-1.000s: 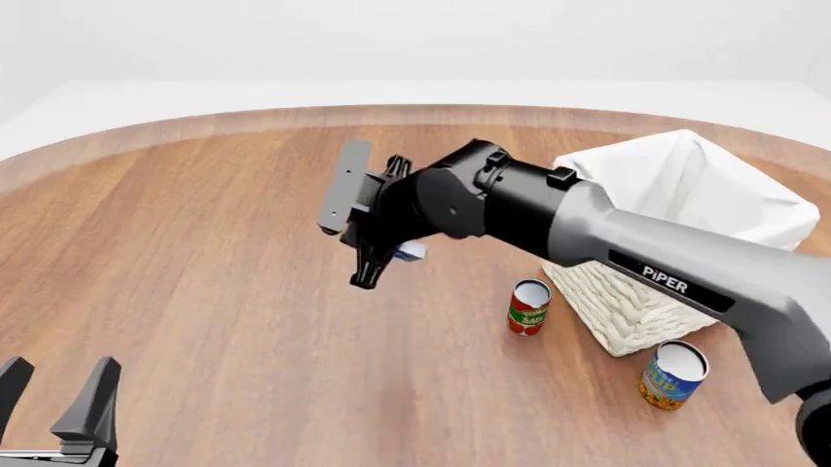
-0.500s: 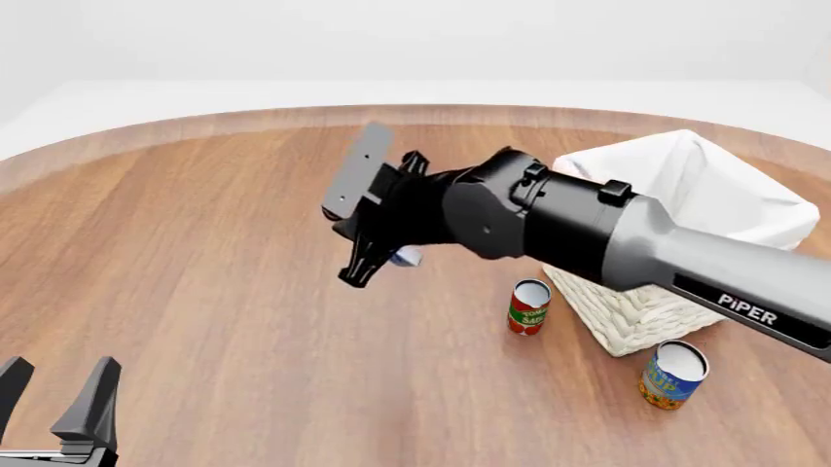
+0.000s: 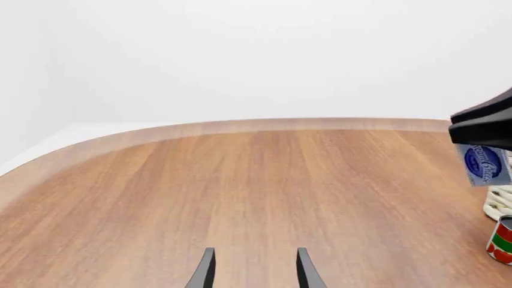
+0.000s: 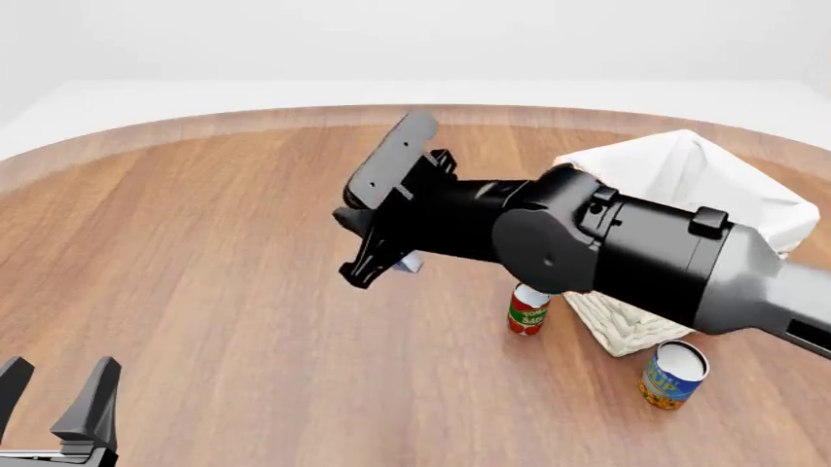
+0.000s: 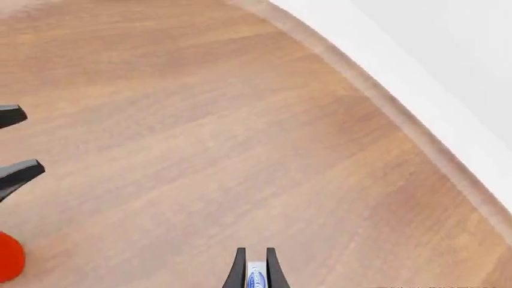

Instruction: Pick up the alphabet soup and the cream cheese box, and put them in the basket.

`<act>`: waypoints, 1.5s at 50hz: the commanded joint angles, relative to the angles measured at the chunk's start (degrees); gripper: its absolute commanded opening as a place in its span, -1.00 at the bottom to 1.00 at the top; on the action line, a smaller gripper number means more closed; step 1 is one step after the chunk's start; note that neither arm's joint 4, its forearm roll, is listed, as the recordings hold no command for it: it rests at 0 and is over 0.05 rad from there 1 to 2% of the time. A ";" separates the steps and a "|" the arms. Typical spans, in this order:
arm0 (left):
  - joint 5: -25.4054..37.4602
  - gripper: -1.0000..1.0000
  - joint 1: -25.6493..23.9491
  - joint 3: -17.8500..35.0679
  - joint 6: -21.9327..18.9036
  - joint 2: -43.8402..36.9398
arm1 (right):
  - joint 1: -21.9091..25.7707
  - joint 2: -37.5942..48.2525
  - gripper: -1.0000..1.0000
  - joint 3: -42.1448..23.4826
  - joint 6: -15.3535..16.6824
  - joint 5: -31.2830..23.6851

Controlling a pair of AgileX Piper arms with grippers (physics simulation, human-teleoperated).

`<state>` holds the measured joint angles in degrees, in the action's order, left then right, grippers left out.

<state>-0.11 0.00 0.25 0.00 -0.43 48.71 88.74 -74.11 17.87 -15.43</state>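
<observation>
My right gripper hangs above the middle of the table, shut on the cream cheese box, a small blue and white box. In the right wrist view the box sits edge-on between the fingers. The left wrist view shows the box held in the air. The alphabet soup, a blue and yellow can, stands at the front right. Just behind it is the basket, wicker with white cloth. My left gripper rests open at the near left corner, holding nothing.
A red-and-green can stands upright just left of the basket's near corner, below my right arm. The table's straight far edge runs behind everything. In the left wrist view the same can shows at the frame's edge.
My right arm has swung and its wrist has risen and shifted right, while the held cream cheese box stayed almost in place. The left arm has not moved.
</observation>
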 commanded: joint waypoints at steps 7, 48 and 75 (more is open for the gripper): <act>0.00 1.00 0.00 0.00 0.00 0.00 | -0.72 -4.51 -1.00 3.64 -5.56 4.36; 0.00 1.00 0.00 0.00 0.00 0.00 | -3.80 -1.73 -1.00 2.68 -9.02 6.83; 0.00 1.00 0.00 0.00 0.00 0.00 | -6.49 -6.45 -1.00 2.19 -13.46 7.21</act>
<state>-0.11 0.00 0.25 0.00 -0.43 42.49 84.77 -72.22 7.11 -8.66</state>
